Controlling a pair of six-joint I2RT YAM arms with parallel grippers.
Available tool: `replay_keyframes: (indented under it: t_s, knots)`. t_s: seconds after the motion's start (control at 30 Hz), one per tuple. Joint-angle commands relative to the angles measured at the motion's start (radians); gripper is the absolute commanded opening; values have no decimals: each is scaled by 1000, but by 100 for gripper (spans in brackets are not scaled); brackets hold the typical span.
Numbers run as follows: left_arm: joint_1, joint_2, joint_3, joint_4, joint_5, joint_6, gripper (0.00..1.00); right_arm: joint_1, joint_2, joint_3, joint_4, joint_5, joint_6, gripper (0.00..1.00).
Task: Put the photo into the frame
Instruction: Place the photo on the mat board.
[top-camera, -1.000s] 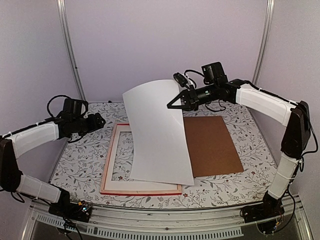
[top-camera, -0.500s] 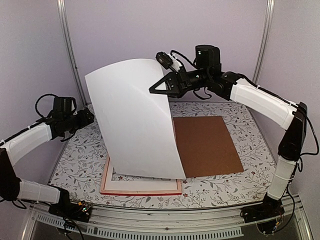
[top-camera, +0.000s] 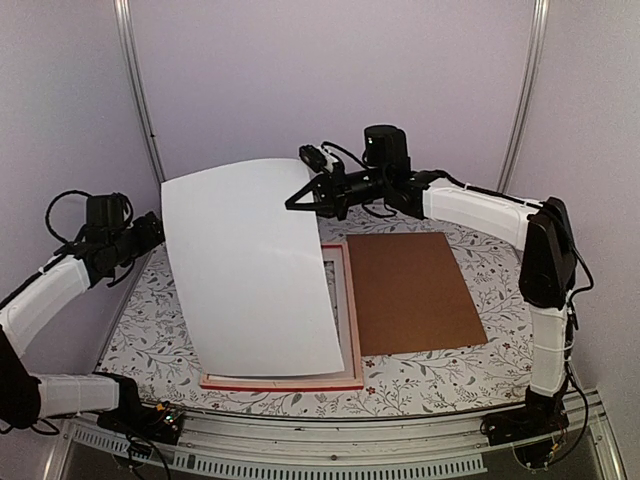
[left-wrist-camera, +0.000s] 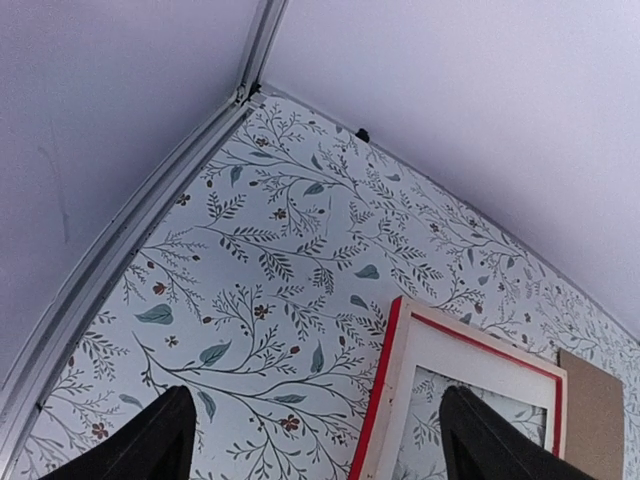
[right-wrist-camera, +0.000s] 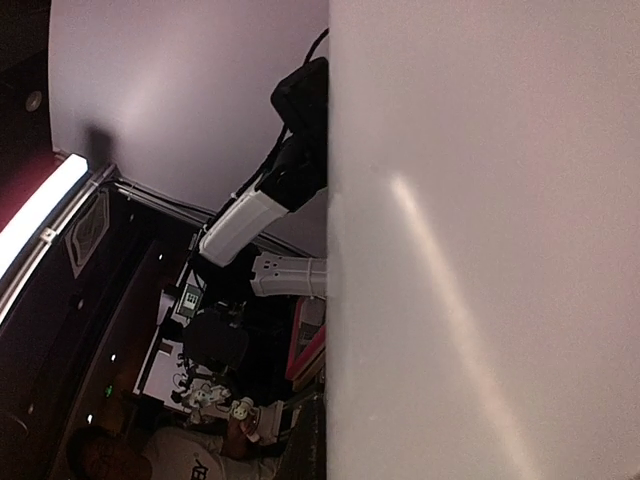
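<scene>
White side up, the photo (top-camera: 250, 270) leans over the frame (top-camera: 346, 300), your right claw (top-camera: 298, 198) clamped on its top edge, left claw (left-wrist-camera: 312, 425) apart: laying it in remains.

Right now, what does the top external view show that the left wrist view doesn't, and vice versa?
Only top external: the photo, white back facing the camera, held by its far corner in the right gripper. It is lifted and curved, its near edge down by the near rail of the frame. Only left wrist: the left gripper open and empty, and the frame's far left corner uncovered, with the floral table showing through its opening. Both: the frame, the brown backing board beside it, and the floral table.
</scene>
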Motion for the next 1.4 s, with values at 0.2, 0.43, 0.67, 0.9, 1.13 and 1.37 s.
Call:
replay_keyframes:
  t_s: [0.2,0.43,0.67,0.9,1.13,1.37]
  knots:
    - [10,1,-19,3,-4,21,86,-144,249,-21,-136,165,-97,0]
    - [-3,34,-32,15,50,28,85,-190,351,32,-353,234,-260,0]
    - [-23,48,-45,27,81,40,86,-200,402,72,-475,265,-362,6]
    - [-34,57,-53,31,88,40,86,-199,428,107,-516,279,-395,12]
    - [-42,61,-54,35,91,37,86,-197,443,125,-532,279,-402,8]
    - [-49,69,-51,37,92,37,86,-185,474,184,-577,280,-428,5]
